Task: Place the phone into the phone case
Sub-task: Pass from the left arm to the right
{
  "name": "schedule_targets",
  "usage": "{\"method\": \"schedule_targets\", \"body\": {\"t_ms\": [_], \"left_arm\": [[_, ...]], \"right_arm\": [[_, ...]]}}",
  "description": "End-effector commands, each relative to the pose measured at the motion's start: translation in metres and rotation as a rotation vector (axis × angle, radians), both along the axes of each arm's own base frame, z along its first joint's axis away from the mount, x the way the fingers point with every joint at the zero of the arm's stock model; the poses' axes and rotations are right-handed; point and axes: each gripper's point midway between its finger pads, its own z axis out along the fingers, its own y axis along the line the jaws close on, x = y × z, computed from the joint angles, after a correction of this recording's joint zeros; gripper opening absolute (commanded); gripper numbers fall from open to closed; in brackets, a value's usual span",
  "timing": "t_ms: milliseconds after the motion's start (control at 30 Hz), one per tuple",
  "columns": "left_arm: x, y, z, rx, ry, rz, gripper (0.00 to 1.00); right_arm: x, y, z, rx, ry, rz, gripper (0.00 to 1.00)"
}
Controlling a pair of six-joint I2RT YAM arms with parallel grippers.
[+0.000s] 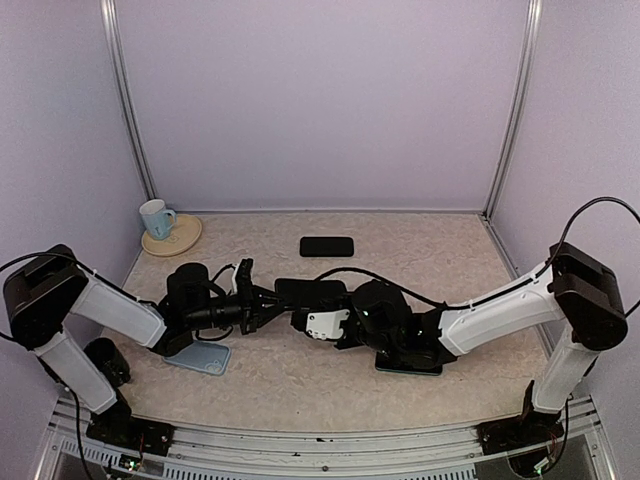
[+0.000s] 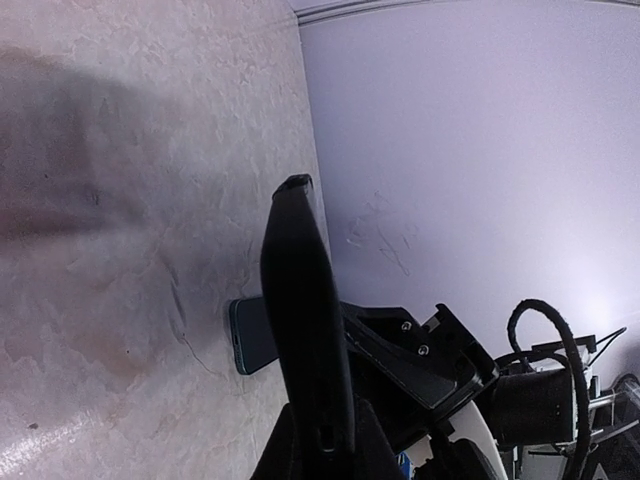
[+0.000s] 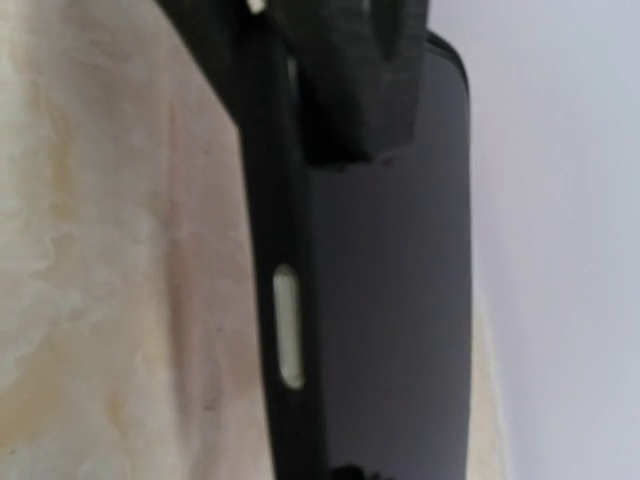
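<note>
A black phone case (image 1: pixel 310 291) hangs above the table's middle, held between both arms. My left gripper (image 1: pixel 262 303) is shut on its left end. In the left wrist view the case (image 2: pixel 300 320) stands edge-on between the fingers of my left gripper (image 2: pixel 325 440). My right gripper (image 1: pixel 318 312) holds the right end. Its wrist view is filled by the case (image 3: pixel 390 300) with a side cutout, and only a dark tip shows at the bottom, where my right gripper (image 3: pixel 350 470) is. A teal phone (image 1: pixel 410 366) lies flat under the right arm. It also shows in the left wrist view (image 2: pixel 250 335).
A flat black slab (image 1: pixel 327 246) lies at the far middle. A grey-blue flat piece (image 1: pixel 200 358) lies under the left arm. A cup (image 1: pixel 154 217) stands on a round coaster (image 1: pixel 184 238) at the back left. Walls enclose the table.
</note>
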Motion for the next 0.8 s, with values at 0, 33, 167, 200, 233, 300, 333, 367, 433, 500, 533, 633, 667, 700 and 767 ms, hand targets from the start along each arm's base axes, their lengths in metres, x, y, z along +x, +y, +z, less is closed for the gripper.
{"method": "schedule_targets", "body": {"t_ms": [0,33,167,200,233,300,333,367,433,500,533,633,667,700,767], "left_arm": [[-0.012,-0.009,0.038,-0.060,-0.189,-0.083,0.00],[-0.012,-0.009,0.037,-0.051,-0.192,-0.084,0.00],[-0.012,-0.010,0.034,-0.009,-0.216,-0.092,0.00],[-0.011,-0.010,0.032,0.001,-0.221,-0.094,0.00],[-0.011,-0.010,0.032,0.009,-0.227,-0.096,0.00],[-0.012,-0.011,0.032,0.018,-0.242,-0.103,0.00],[-0.013,-0.011,0.033,0.020,-0.247,-0.105,0.00],[-0.013,-0.011,0.033,0.022,-0.251,-0.106,0.00],[-0.013,-0.011,0.033,0.023,-0.256,-0.107,0.00],[-0.013,-0.011,0.033,0.025,-0.259,-0.110,0.00],[-0.014,-0.011,0.033,0.025,-0.261,-0.112,0.00],[-0.014,-0.012,0.033,0.025,-0.268,-0.119,0.00],[-0.015,-0.012,0.033,0.026,-0.270,-0.121,0.00],[-0.015,-0.012,0.034,0.024,-0.274,-0.125,0.00],[-0.017,-0.013,0.034,0.023,-0.280,-0.130,0.00]], "right_arm": [[-0.011,0.012,0.016,0.076,0.132,0.083,0.00],[-0.012,0.012,0.017,0.075,0.150,0.091,0.00],[-0.017,0.010,0.017,0.066,0.229,0.121,0.00],[-0.018,0.010,0.017,0.064,0.255,0.129,0.00],[-0.019,0.010,0.018,0.068,0.273,0.135,0.00],[-0.023,0.010,0.020,0.073,0.312,0.157,0.02],[-0.025,0.010,0.023,0.079,0.323,0.164,0.08],[-0.026,0.009,0.025,0.084,0.330,0.170,0.16],[-0.025,0.007,0.032,0.096,0.324,0.167,0.42],[-0.021,0.003,0.038,0.097,0.304,0.152,0.64],[-0.020,0.000,0.041,0.093,0.295,0.148,0.72],[-0.017,-0.004,0.040,0.059,0.291,0.143,0.91],[-0.016,-0.005,0.037,0.043,0.296,0.141,0.95],[-0.015,-0.005,0.034,0.030,0.310,0.140,0.98],[-0.015,-0.003,0.027,0.009,0.341,0.144,1.00]]}}
